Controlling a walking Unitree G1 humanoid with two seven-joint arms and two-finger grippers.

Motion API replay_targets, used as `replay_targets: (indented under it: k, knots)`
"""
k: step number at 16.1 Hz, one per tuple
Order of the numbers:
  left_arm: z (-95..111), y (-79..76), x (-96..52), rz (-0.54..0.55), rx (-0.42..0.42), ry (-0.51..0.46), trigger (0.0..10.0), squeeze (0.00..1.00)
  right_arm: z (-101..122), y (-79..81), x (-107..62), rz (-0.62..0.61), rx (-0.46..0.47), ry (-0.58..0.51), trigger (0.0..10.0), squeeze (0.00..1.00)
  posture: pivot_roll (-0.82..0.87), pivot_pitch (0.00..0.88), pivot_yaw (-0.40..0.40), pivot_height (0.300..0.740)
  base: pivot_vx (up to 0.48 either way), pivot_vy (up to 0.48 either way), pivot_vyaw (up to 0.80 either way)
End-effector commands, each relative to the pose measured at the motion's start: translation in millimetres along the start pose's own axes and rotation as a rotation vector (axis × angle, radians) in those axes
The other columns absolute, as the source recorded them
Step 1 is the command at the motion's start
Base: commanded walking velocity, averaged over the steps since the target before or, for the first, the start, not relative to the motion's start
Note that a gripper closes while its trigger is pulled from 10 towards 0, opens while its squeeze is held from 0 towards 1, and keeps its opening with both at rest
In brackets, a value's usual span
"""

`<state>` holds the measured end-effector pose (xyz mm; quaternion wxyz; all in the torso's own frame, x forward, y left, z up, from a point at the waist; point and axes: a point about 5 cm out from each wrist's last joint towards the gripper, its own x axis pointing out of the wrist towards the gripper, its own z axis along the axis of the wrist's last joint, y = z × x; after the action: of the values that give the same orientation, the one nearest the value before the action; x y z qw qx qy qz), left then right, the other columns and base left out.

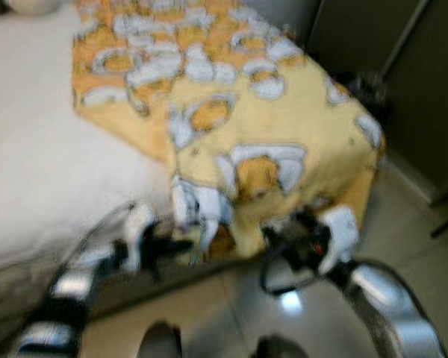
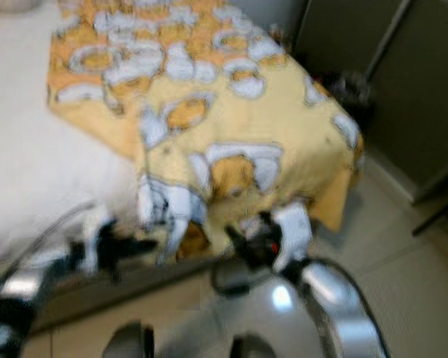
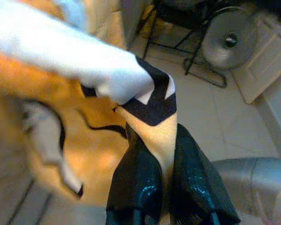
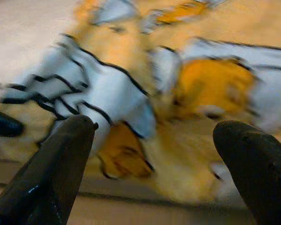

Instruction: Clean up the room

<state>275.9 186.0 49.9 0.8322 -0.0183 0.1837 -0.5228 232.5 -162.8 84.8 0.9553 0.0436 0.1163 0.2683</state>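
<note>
A yellow blanket (image 1: 254,127) printed with orange and white cartoon figures lies over the right part of a bed with a white sheet (image 1: 45,149); its edge hangs over the bed's near side. My left gripper (image 1: 181,246) is at that hanging edge, and in the left wrist view its fingers (image 3: 136,187) are shut on a fold of the blanket (image 3: 154,122). My right gripper (image 1: 272,235) hovers open just before the blanket's near edge, the fabric (image 4: 145,103) close ahead between its spread fingers (image 4: 61,159).
Pale tiled floor (image 1: 411,239) runs right of the bed. A dark cabinet (image 1: 403,82) stands at the right, with dark clutter (image 1: 366,86) at its foot. A round fan (image 3: 227,40) and a black chair frame (image 3: 178,28) stand on the floor in the left wrist view.
</note>
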Motion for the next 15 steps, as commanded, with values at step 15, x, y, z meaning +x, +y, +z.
replay_targets:
  k: [15]
  knots:
    - [-2,10.2,-14.7,0.077,0.026,0.047,0.0,0.0,-7,6.5,2.1,-0.001,0.039,0.003,10.0,0.0,0.04,0.11,-0.037,0.7,0.0,0.214,0.0]
